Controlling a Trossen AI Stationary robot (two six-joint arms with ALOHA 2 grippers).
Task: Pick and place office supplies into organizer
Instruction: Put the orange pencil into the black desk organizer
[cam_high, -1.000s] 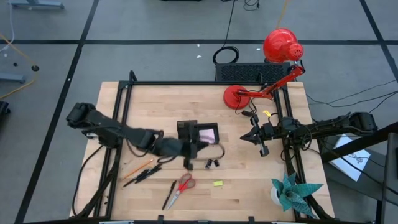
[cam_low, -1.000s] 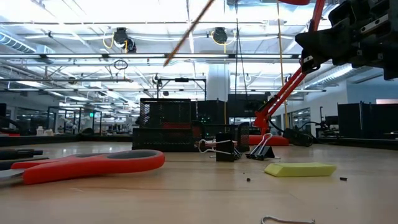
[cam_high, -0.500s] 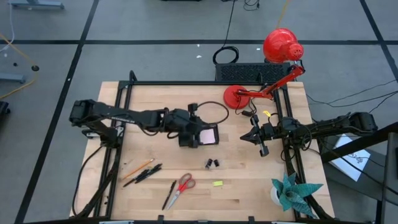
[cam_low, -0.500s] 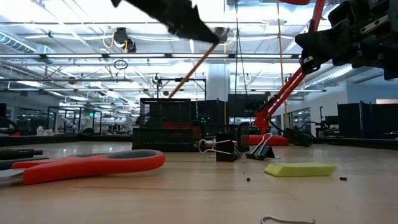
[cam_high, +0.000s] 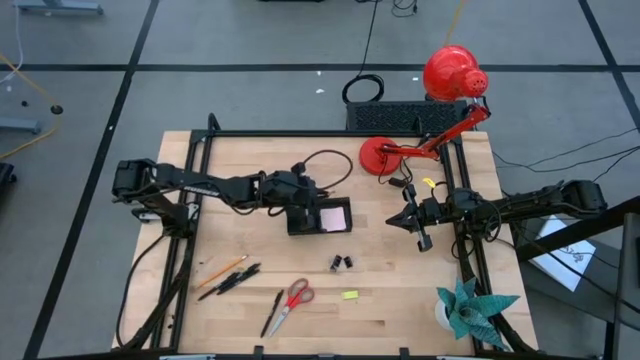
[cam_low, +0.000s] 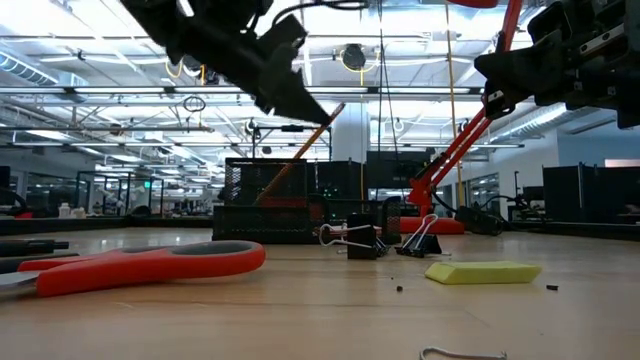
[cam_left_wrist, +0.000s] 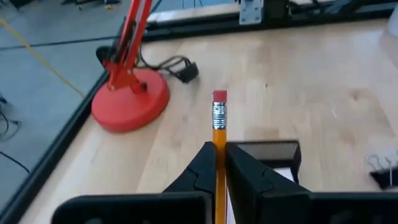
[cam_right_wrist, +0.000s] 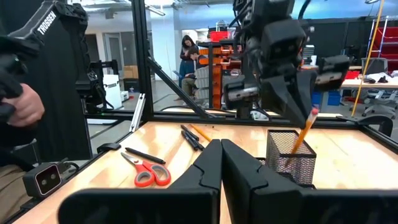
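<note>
My left gripper (cam_high: 300, 198) hangs over the black mesh organizer (cam_high: 318, 216), shut on an orange pencil (cam_low: 300, 150). The pencil's lower end (cam_right_wrist: 293, 149) dips at the organizer's mesh cup (cam_right_wrist: 291, 155). A pink sticky-note pad (cam_high: 334, 216) sits in the organizer. Red-handled scissors (cam_high: 291, 300), an orange pencil and black pens (cam_high: 228, 275), two black clips (cam_high: 342, 262) and a small yellow piece (cam_high: 350, 295) lie flat on the table. My right gripper (cam_high: 412, 222) waits shut at the table's right. My left gripper pinches the pencil between its two fingers just behind the eraser and metal band (cam_left_wrist: 219, 134). The fingers slant down from the table's left. The pencil is clear of the table and tilted, eraser end up (cam_low: 338, 106). Its long part hangs toward the organizer.
A red desk lamp stands with its base (cam_high: 384, 155) at the far right and its head (cam_high: 452, 72) beyond the table. A teal paper plant (cam_high: 470, 308) is at the near right corner. A black frame (cam_high: 205, 150) borders the table. People show beyond it (cam_right_wrist: 189, 53).
My left gripper has carried the pencil from the table's middle toward the far edge, over the organizer. It has sunk and rolled on the way. The pencil has come down with it, its lower end now at the mesh cup.
</note>
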